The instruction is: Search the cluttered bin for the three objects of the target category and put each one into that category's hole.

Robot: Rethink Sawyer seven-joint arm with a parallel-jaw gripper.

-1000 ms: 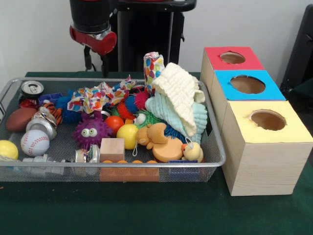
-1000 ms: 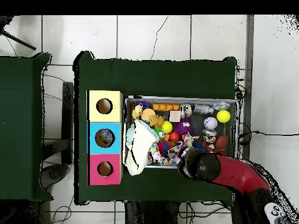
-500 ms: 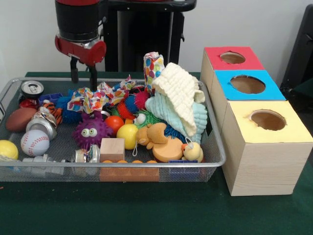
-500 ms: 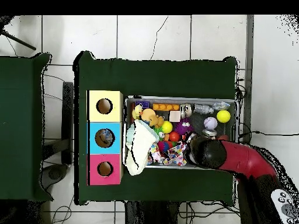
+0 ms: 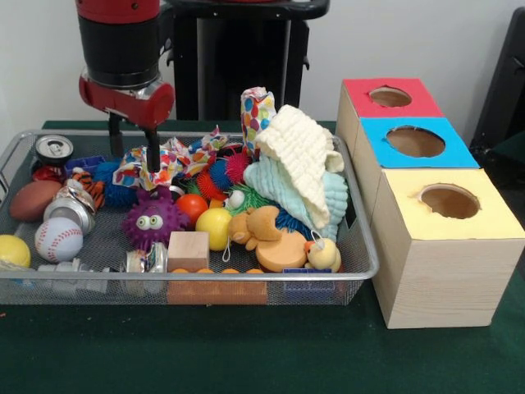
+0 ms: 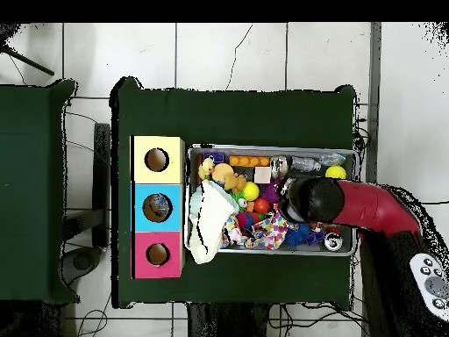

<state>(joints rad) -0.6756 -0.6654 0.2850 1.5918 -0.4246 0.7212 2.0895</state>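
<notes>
Cluttered bin [image 5: 361, 246], silver wire mesh with a thick rim, is sitting on the green-covered table [image 5: 246, 353], just beside a row of three wooden boxes with round holes: the red-topped box [image 5: 392, 97] farthest in the front view, the blue-topped box [image 5: 417, 141] in the middle, the yellow-topped box [image 5: 449, 215] nearest. The red and black arm is reaching down over the bin's left half in the front view, and its gripper [image 5: 131, 148] is hanging with its two dark fingers parted, open and holding nothing, the tips appearing at the patterned confetti cloth [image 5: 164, 162] in that view. Whether the tips are touching the cloth or are still clear of it and the clutter cannot be told. In the overhead view the arm [image 6: 368, 206] is covering much of the bin's right part, hiding the gripper itself. Contents lying in the bin: purple spiky toy with eyes [image 5: 152, 222] just below the gripper; wooden block [image 5: 189, 250] at the near rim; yellow ball [image 5: 214, 227] and orange ball [image 5: 192, 208] beside the purple toy; baseball [image 5: 58, 239], brown football [image 5: 34, 199] and a crushed can [image 5: 71, 207] toward the left end; upright can [image 5: 53, 148] in the far left corner; another yellow ball [image 5: 13, 251] at the near left. Cream knitted cloth [image 5: 302, 160] is draping over a pale teal cloth [image 5: 287, 193] at the right end, with an orange plush duck [image 5: 271, 238] and a small yellow rubber duck [image 5: 324, 254] lying near the front rim.
</notes>
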